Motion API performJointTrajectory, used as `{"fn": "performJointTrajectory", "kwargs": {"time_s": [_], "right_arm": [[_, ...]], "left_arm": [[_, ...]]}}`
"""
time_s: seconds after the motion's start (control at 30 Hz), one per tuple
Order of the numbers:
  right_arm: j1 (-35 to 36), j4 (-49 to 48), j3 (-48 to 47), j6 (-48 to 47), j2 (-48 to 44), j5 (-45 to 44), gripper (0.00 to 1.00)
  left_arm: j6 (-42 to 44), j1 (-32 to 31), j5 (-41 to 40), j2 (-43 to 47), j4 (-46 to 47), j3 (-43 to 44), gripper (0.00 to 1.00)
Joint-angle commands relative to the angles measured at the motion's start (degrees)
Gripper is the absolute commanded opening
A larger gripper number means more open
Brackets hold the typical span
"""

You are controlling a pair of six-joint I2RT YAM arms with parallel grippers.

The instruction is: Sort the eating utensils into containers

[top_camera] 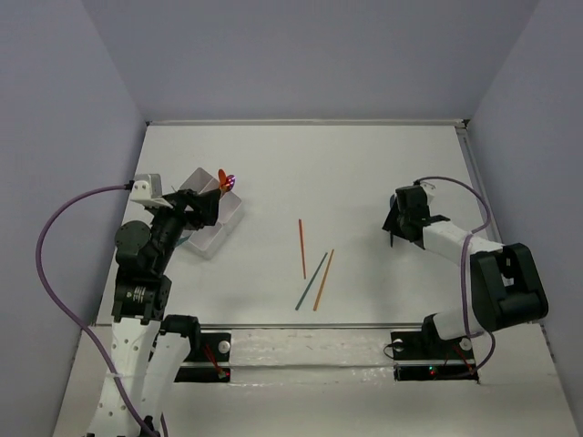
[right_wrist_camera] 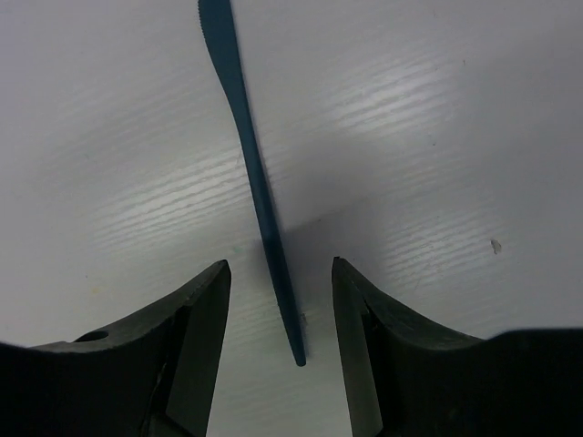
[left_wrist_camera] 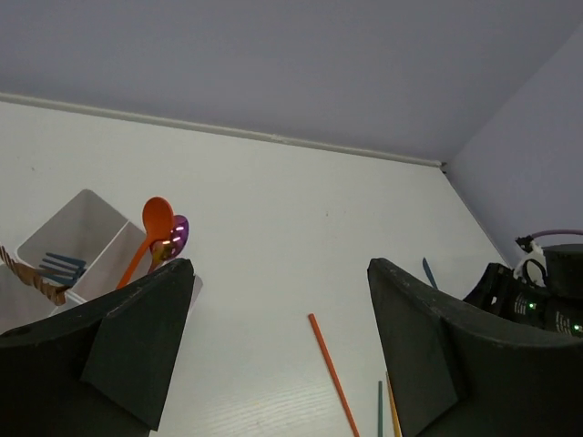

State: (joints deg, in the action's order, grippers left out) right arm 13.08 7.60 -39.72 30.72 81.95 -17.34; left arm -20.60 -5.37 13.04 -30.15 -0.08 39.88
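Two grippers share my white table. The left gripper hangs spread wide and holds nothing, over the whitish tray at the table's left. The right gripper stands parted astride a teal knife lying flat, with a gap on each side. Mid-table I see a red stick, with a teal stick and an orange stick side by side near it. An orange spoon, a shiny spoon and a blue fork sit in the tray.
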Motion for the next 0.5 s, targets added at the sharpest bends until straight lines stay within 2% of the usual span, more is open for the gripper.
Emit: {"fn": "performJointTrajectory", "kwargs": {"time_s": [0.0,0.17,0.43,0.47], "right_arm": [[-1.21,2.5,-3.77,1.27,1.54,1.96,0.53],[-1.22,4.97,-6.76,0.22,7.33,3.8,0.47],[-1.22,5.76,-8.35,-0.31,10.59,4.86,0.23],[-1.22,5.68,-8.44,-0.4,10.68,5.04,0.14]], "left_arm": [[1.18,0.27,5.24,1.15,2.01,0.73,0.89],[1.35,-0.78,4.98,2.2,1.31,0.99,0.89],[1.27,-1.93,6.38,1.15,1.57,0.99,0.89],[1.18,-1.93,6.73,1.15,1.66,0.9,0.89]]}}
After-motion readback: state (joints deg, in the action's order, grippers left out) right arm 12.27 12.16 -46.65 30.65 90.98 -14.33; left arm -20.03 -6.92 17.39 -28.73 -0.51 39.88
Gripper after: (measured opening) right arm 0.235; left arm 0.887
